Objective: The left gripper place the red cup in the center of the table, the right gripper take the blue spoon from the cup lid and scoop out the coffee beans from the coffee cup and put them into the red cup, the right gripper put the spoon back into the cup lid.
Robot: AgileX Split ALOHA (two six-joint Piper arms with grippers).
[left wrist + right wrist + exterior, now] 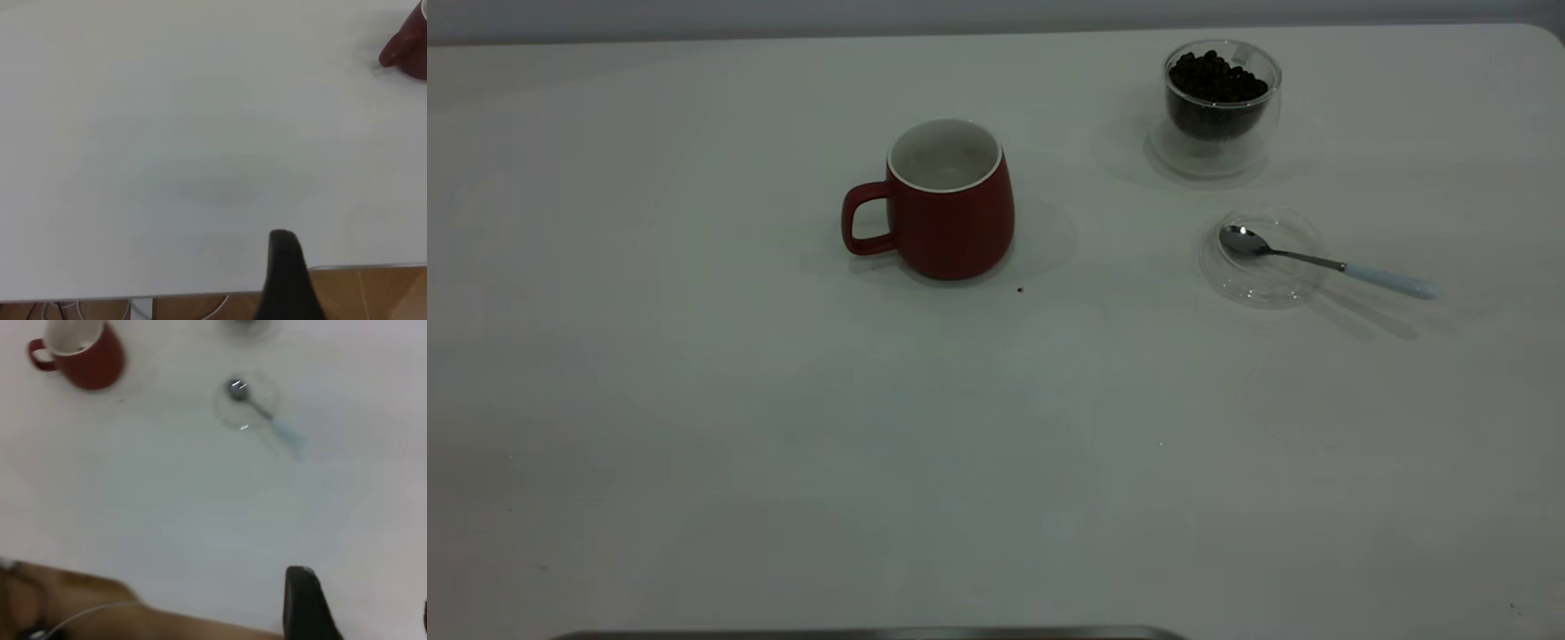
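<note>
The red cup [951, 209] stands upright near the middle of the table [783, 427], its handle pointing to the left side. At the back right stands the clear coffee cup [1221, 107], full of coffee beans [1216, 80]. In front of it lies the cup lid [1263, 258], with the blue spoon [1316, 260] resting bowl-first in it. Neither arm appears in the exterior view. My left gripper [353, 257] hangs over the table's edge, one finger [283, 267] showing, nothing beside it. Over the near edge, my right gripper [363, 593] is open and empty, far from the spoon [267, 417].
A tiny dark speck [1020, 289] lies just in front of the red cup. A wooden floor [373, 293] and cables show beyond the table's edge in the wrist views. Wide bare tabletop stretches across the front half.
</note>
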